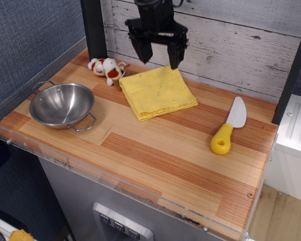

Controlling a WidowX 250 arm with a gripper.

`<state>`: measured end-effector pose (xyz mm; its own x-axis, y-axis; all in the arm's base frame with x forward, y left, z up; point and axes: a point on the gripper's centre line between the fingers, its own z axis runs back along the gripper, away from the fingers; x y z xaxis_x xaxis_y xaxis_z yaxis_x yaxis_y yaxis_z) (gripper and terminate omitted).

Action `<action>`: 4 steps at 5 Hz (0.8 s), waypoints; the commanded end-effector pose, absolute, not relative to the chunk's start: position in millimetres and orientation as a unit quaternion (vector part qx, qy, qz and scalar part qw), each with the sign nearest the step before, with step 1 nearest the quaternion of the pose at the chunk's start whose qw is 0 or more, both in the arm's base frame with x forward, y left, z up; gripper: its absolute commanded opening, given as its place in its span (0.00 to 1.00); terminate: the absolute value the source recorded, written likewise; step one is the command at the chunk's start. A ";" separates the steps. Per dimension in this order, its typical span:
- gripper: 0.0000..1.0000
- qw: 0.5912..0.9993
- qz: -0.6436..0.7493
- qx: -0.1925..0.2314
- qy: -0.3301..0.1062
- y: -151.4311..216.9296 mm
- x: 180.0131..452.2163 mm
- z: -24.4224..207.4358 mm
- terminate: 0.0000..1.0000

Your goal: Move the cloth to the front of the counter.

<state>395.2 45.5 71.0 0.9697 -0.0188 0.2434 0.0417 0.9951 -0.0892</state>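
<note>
Surface (155, 165) occupies the frame centre. Knife (228, 127) lies at right, steel bowl (61, 104) at left. Cloth (157, 92) lies folded at upper centre. Hand (158, 56) hangs above its far edge, fingers spread open.

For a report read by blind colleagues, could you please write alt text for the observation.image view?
A black robot claw hangs open just above the back edge of a bright yellow folded square cloth on a striped wooden counter. Left of the cloth lie a small plush dog and a steel bowl; a yellow-handled white knife lies right.
</note>
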 end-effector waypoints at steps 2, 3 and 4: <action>1.00 0.993 -0.024 -0.029 -0.114 43.3 411.7 52.5 0.00; 1.00 0.993 -0.023 -0.030 -0.113 33.2 416.5 42.2 0.00; 1.00 0.993 -0.034 -0.023 -0.106 26.6 414.4 36.9 0.00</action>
